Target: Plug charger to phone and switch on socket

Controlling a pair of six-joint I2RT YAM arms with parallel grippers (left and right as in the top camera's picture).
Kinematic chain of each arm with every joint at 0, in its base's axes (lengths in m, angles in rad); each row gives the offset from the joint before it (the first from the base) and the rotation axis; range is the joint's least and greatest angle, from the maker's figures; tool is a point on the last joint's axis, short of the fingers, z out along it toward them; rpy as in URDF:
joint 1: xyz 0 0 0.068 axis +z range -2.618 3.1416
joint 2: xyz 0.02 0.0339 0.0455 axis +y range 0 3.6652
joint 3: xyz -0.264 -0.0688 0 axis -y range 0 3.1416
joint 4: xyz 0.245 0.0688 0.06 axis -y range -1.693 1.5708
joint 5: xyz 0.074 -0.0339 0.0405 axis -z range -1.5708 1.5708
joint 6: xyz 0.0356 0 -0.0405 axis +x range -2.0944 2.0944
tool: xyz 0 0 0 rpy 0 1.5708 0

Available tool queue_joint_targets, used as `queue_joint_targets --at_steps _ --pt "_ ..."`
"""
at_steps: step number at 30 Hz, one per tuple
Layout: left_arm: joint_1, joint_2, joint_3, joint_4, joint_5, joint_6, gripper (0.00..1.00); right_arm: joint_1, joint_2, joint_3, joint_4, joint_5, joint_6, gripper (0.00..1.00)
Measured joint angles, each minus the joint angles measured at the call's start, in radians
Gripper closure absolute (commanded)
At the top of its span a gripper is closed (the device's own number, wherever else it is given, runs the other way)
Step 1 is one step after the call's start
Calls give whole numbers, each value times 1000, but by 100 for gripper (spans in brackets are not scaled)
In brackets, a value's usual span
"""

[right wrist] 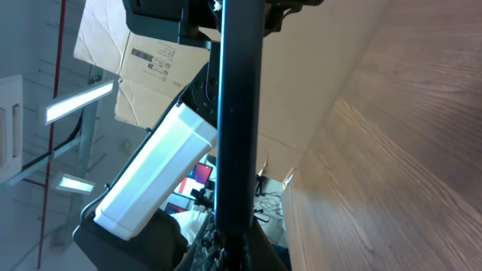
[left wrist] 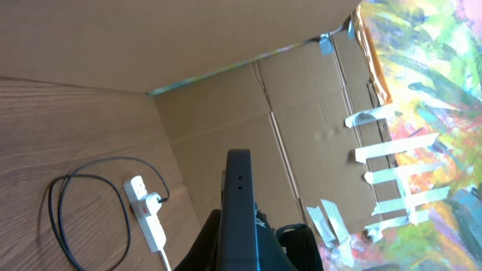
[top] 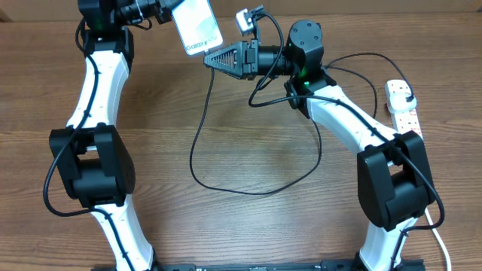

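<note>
My left gripper [top: 169, 15] is shut on the phone [top: 197, 26] and holds it raised at the table's far edge, its light-blue screen up. The phone shows edge-on in the left wrist view [left wrist: 239, 203] and in the right wrist view [right wrist: 239, 113]. My right gripper [top: 212, 59] points left, its tip at the phone's lower short end, fingers closed where the black charger cable [top: 197, 128] begins. The connector tip is hidden. The cable loops over the table to a white plug in the white socket strip [top: 401, 102] at the right, which also shows in the left wrist view [left wrist: 145, 211].
The cable's loop [top: 248, 190] lies across the middle of the table. The strip's white cord [top: 437, 233] runs down the right edge. A cardboard wall [left wrist: 226, 113] stands behind the table. The left arm's white link [right wrist: 151, 177] is well to the left of my right gripper.
</note>
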Motion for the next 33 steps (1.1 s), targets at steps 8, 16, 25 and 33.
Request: queue_joint_targets --at_steps 8,16,25,33 --pt "-4 0 0 0 23 24 96 3 0 0 -6 -17 5 96" --pt "-8 0 3 0 35 30 96 3 1 0 -6 -29 7 96" --pt "-8 0 3 0 50 34 96 4 2 0 -6 -42 10 79" --pt "-28 0 3 2 154 91 96 -3 2 0 11 12 -6 0"
